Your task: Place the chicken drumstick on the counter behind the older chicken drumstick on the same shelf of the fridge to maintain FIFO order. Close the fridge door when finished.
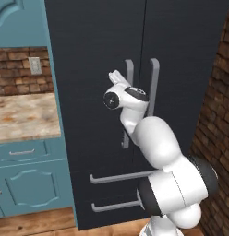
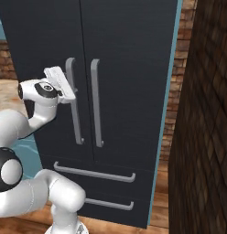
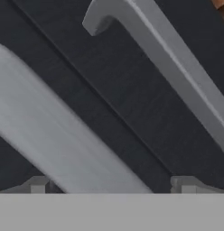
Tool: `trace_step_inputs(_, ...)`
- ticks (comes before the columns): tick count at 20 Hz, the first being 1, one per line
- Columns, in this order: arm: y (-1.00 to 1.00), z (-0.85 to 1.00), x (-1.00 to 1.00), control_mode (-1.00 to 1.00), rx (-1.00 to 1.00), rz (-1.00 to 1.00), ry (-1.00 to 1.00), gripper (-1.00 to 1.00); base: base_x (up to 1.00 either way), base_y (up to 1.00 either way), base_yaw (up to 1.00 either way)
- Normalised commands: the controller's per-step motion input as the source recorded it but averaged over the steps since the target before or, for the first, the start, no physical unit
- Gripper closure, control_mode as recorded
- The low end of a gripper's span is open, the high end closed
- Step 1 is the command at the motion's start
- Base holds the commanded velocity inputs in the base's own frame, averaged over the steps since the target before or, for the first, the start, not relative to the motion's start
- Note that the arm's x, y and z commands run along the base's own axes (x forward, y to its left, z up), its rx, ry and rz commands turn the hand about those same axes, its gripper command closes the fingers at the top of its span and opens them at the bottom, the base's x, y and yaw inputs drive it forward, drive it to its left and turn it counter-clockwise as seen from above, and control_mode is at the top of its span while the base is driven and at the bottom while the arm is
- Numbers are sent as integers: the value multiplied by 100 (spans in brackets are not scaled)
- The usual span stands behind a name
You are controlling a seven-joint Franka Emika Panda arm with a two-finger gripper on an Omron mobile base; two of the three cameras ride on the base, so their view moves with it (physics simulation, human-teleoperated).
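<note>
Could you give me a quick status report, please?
Gripper open, straddling left door handle. Fridge doors both shut. Nothing in the way.

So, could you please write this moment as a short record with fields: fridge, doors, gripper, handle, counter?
fridge: dark charcoal fridge, two doors above two drawer fronts
doors: both closed
gripper: gripper open, at the left door handle, near the top of the bar
handle: in the hand view the bar runs between the two fingertips; contact cannot be told
counter: beige counter, left of the fridge
</note>
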Motion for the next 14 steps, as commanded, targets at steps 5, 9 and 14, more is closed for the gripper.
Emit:
trace_step_inputs(5, -3, -2, 87, -100, 9, 20, -1, -100, 0, 0, 0)
trace_step_inputs(9, -3, -4, 86, -100, 9, 19, 0, -100, 0, 0, 0)
trace_step_inputs(14, -1, 0, 61, -100, 6, 13, 0, -100, 0, 0, 0)
